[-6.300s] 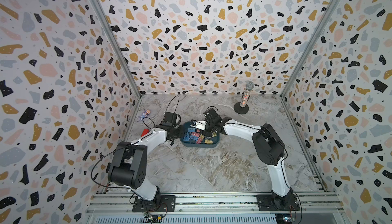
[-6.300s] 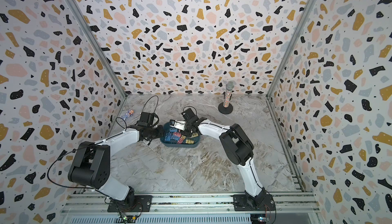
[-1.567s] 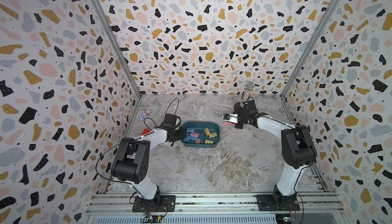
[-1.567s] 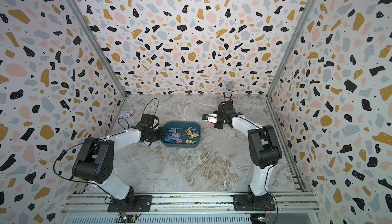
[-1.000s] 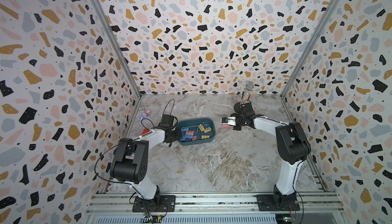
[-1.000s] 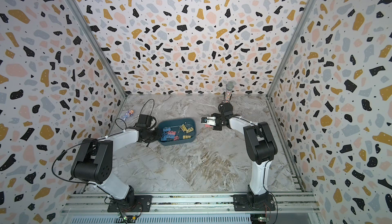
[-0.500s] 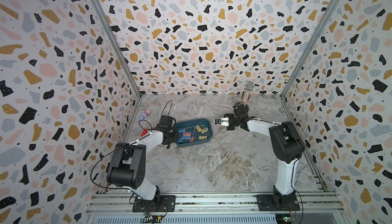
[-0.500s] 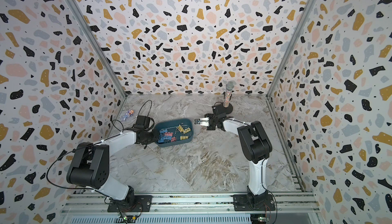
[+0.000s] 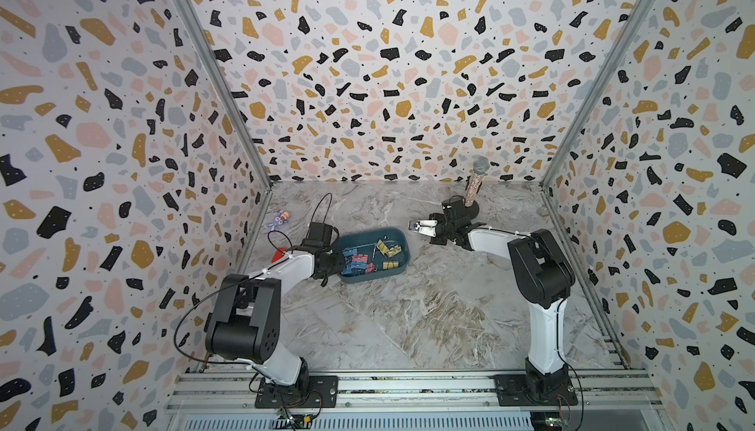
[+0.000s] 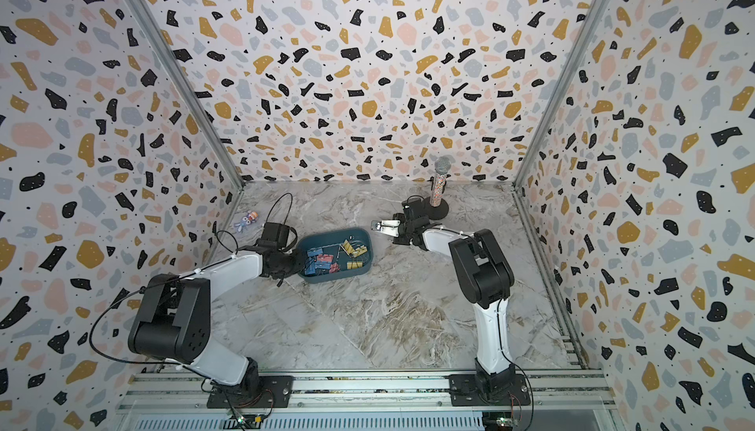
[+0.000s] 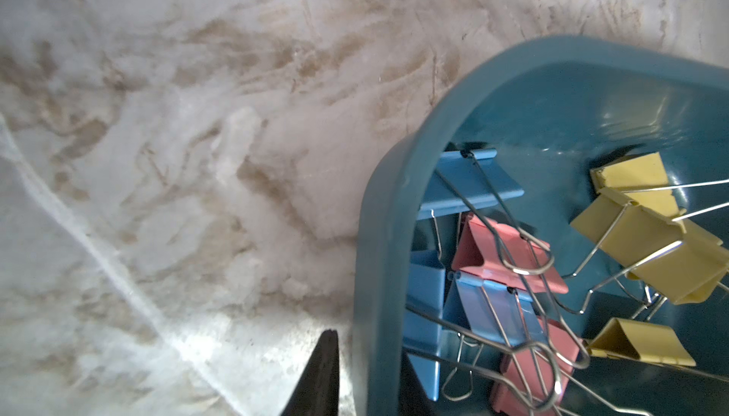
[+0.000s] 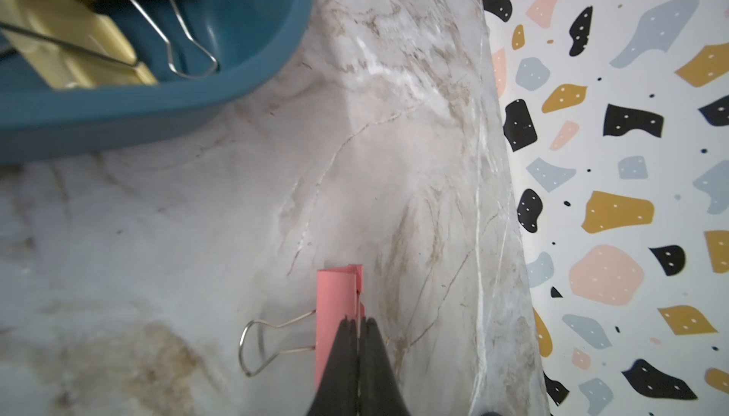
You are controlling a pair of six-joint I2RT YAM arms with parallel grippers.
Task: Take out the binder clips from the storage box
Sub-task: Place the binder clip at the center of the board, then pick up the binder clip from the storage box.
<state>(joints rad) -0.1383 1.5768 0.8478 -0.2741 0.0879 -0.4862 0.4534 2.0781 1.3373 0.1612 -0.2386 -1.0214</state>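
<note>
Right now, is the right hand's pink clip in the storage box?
Out: right hand grips the pink clip over tabletop, apart from the storage box.

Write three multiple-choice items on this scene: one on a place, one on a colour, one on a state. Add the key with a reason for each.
1. Where is the held clip in the right gripper?
A. Inside the storage box
B. Outside the box, low over or on the table
C. On the left arm

2. What colour is the held clip?
A. Yellow
B. Blue
C. Pink

3. How is the left gripper?
A. Wide open above the table
B. Clamped on the storage box's rim
C. Holding a yellow clip

Key:
1 B: the right wrist view shows table around it and the box apart.
2 C: its body is pink there.
3 B: the left wrist view shows a finger just outside the box wall.
</note>
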